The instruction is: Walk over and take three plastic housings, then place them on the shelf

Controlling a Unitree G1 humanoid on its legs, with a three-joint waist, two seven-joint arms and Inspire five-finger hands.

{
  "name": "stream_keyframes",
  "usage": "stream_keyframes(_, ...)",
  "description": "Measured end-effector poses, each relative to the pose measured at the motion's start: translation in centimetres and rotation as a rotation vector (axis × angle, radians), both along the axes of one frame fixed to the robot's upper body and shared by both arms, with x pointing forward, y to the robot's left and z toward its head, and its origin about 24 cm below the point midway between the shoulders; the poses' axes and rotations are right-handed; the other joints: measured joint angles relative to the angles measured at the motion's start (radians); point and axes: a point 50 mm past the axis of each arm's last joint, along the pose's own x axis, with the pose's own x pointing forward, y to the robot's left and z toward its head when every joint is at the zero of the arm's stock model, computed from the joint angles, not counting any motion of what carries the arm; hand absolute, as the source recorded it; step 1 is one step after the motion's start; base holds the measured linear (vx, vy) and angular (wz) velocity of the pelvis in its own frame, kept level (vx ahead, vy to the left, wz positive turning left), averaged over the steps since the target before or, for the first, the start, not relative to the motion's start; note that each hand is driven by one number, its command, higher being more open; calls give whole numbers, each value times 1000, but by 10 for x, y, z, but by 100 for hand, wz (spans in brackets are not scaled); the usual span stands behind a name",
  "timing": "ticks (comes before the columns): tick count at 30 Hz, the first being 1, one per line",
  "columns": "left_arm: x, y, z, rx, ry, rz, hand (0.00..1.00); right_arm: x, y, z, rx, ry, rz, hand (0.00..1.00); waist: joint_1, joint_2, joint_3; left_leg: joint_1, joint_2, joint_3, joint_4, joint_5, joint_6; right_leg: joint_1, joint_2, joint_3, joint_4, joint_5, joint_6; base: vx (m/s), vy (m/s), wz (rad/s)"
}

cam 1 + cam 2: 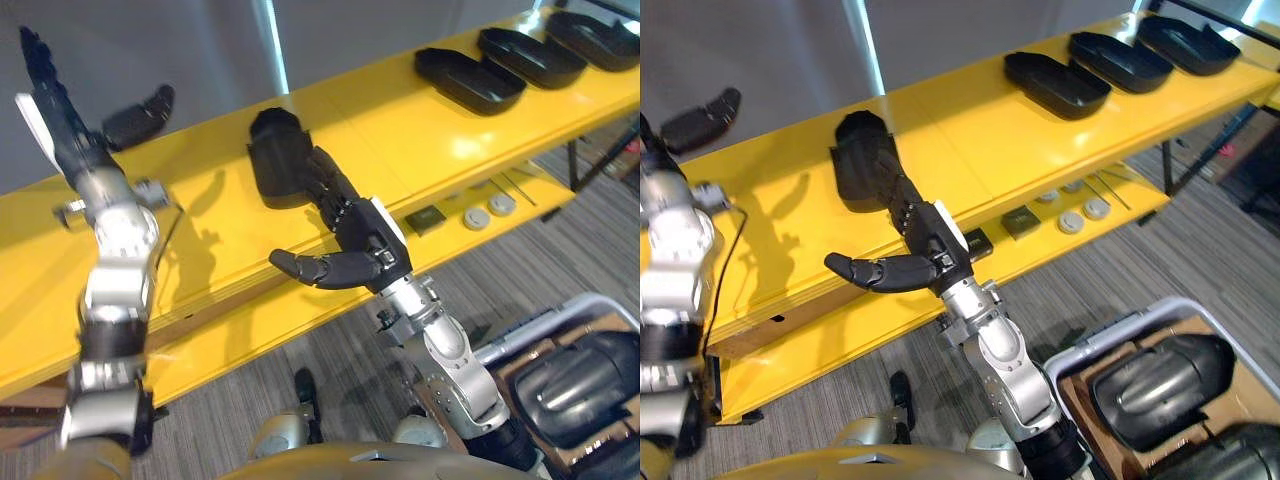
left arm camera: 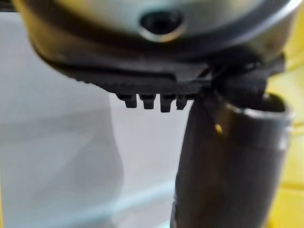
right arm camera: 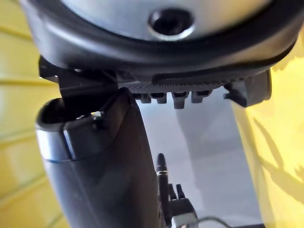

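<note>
shelf (image 1: 400, 120) glossy yellow | housings (image 1: 468, 80) black, oblong shells | right hand (image 1: 362, 240) fingers straight

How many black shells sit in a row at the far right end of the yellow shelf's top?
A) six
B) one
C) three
C: three black housings lie side by side at that end of the yellow shelf.

Workshop w/ yellow parts shelf (image 1: 400, 120)
</note>
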Motion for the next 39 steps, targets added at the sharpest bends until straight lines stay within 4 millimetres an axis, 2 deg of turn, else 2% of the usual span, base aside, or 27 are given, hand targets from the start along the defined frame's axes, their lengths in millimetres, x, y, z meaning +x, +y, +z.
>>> stream_keyframes(1,-8,-8,-8,-24,-4,-31,100,3,2,0,2,3,-2,100,10,-4,-2,0,-2,-14,0,1,-1,7,0,-11,-5,-1,0,9,-20,56)
stream_keyframes(3,-35,-33,-39,-117,51,-129,100,16,10,-1,-12,7,-43,100,52,-8,-6,0,-13,-66,0,6,-8,42,-2,-61,-10,-17,6,-20,-24,68)
stream_keyframes(4,-40,-35,-47,-133,78,-144,100,20,12,-1,-18,7,-55,100,61,-7,-6,-1,-15,-77,0,8,-11,48,-2,-74,-9,-19,6,-38,-40,56)
stream_keyframes(6,-53,-40,-70,-148,183,-184,100,28,20,1,-39,-3,-69,100,98,-4,-9,-17,-19,-113,0,8,-12,51,1,-111,-1,-27,6,-47,-47,45)
stream_keyframes(9,-61,-42,-82,-172,229,-249,100,28,26,4,-40,-16,-59,100,119,-4,-9,-34,-28,-146,0,11,-16,51,0,-142,10,-32,7,-35,-25,39)
stream_keyframes(10,-65,-46,-87,-207,235,-318,100,33,30,5,-51,-14,-62,100,138,-4,-9,-34,-32,-151,0,11,-16,57,0,-152,13,-32,7,-28,-12,22)
stream_keyframes(15,-70,-54,-90,-224,224,-440,100,48,41,-2,-40,64,-148,100,158,0,-6,-39,-39,-177,0,11,-17,64,-1,-180,27,-37,8,-43,-15,19)
stream_keyframes(16,-71,-56,-92,-224,224,-461,100,50,45,-3,-26,85,-173,100,157,2,-5,-45,-42,-182,0,-1,-31,63,0,-192,27,-38,7,-57,-15,33)
stream_keyframes(17,-71,-58,-94,-238,223,-482,100,52,47,-4,-20,98,-190,100,154,-8,-4,-55,-54,-170,0,-46,-83,59,-15,-192,15,-41,1,-47,46,34)
stream_keyframes(18,-71,-58,-95,-241,224,-494,100,53,49,-5,-16,111,-200,100,153,-41,6,-64,-70,-153,17,-66,-80,57,-40,-195,5,-41,2,-11,39,21)
stream_keyframes(19,-70,-60,-97,-247,227,-514,100,56,50,-7,-16,125,-223,100,163,-62,18,-91,-92,-151,157,-48,6,46,-71,-189,9,-39,4,14,26,-4)
stream_keyframes(20,-71,-62,-100,-255,238,-526,100,56,51,-9,-26,128,-244,100,173,-32,11,-67,-69,-167,177,-101,-6,45,-49,-180,6,-33,5,39,-3,-3)
stream_keyframes(22,-66,-63,-102,-255,235,-542,100,62,50,-10,-31,141,-310,100,164,-28,11,-42,-78,-183,76,-54,18,30,-54,-171,5,-14,10,5,20,8)
stream_keyframes(24,-64,-68,-99,-266,208,-569,100,80,44,-20,-93,203,-433,100,170,-26,13,-26,-82,-179,18,-24,15,17,-54,-169,9,-12,12,-2,10,3)
stream_keyframes(26,-64,-71,-98,-237,203,-578,100,86,35,-29,-129,249,-511,100,184,-26,15,-16,-83,-174,6,-20,15,16,-57,-162,15,-12,12,10,-8,-7)
stream_keyframes(28,-64,-71,-97,-221,201,-572,100,90,31,-24,-132,234,-557,100,179,-20,19,-15,-81,-173,5,-20,15,11,-59,-161,27,-13,12,9,-45,-6)
stream_keyframes(32,-64,-73,-97,-220,201,-588,100,101,22,-11,-112,206,-630,100,175,13,37,-12,-68,-173,4,-18,11,6,-54,-161,41,-18,7,-19,-74,-4)
stream_keyframes(39,-64,-75,-97,-274,176,-657,100,109,6,-9,-88,227,-734,100,168,17,43,-13,-61,-174,4,-18,8,-9,-59,-161,77,-43,4,5,-69,1)
